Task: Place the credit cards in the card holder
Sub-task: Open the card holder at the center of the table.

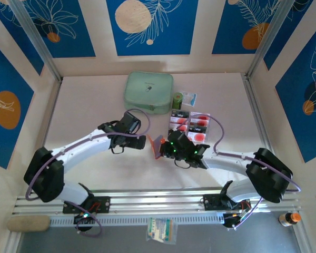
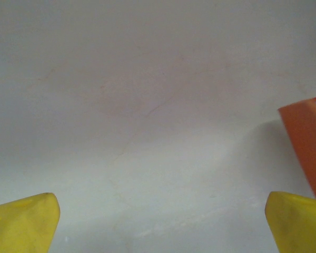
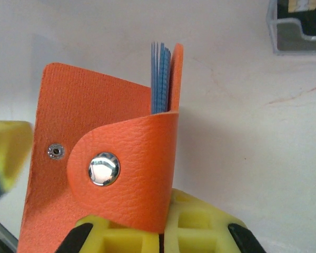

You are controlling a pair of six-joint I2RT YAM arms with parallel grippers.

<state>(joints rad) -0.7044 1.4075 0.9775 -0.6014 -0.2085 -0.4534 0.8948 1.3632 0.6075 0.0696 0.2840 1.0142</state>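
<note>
Card holder (image 3: 95,121) clamped in right pincer (image 3: 160,234), stood on edge, presumably to present its pockets; left pincer (image 2: 160,224) wide, empty, just beside.

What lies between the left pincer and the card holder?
Nothing: only bare table separates the open left pincer from the card holder, as the left wrist view shows.

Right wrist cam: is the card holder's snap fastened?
No: the tab's silver snap sits beside the uncovered stud on the cover of the card holder, not pressed onto it.
</note>
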